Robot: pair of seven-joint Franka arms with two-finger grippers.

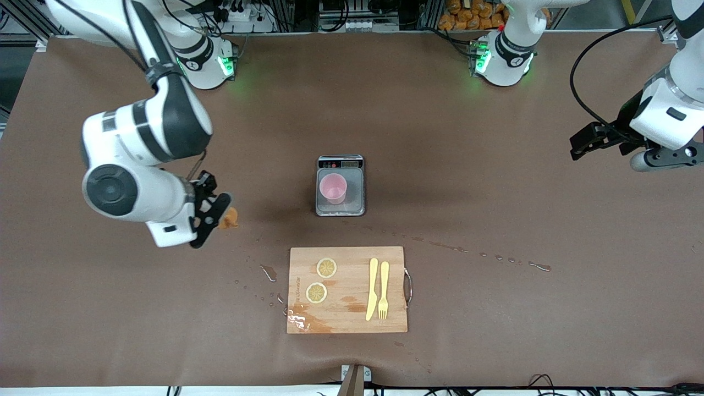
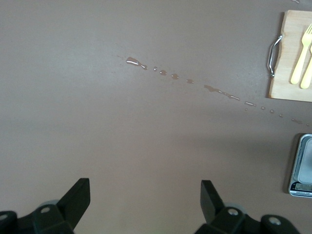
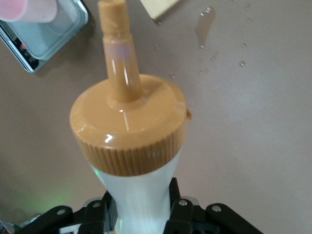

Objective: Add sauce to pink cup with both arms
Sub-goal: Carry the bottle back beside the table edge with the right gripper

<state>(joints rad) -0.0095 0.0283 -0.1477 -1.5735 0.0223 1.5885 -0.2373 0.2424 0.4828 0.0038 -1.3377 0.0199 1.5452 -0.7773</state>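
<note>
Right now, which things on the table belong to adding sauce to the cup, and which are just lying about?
For the job:
- sauce bottle, gripped by the right gripper over bare table
- pink cup on the scale
- left gripper, open, waiting

Lying about:
- cutting board
- two lemon slices
- yellow knife and fork
</note>
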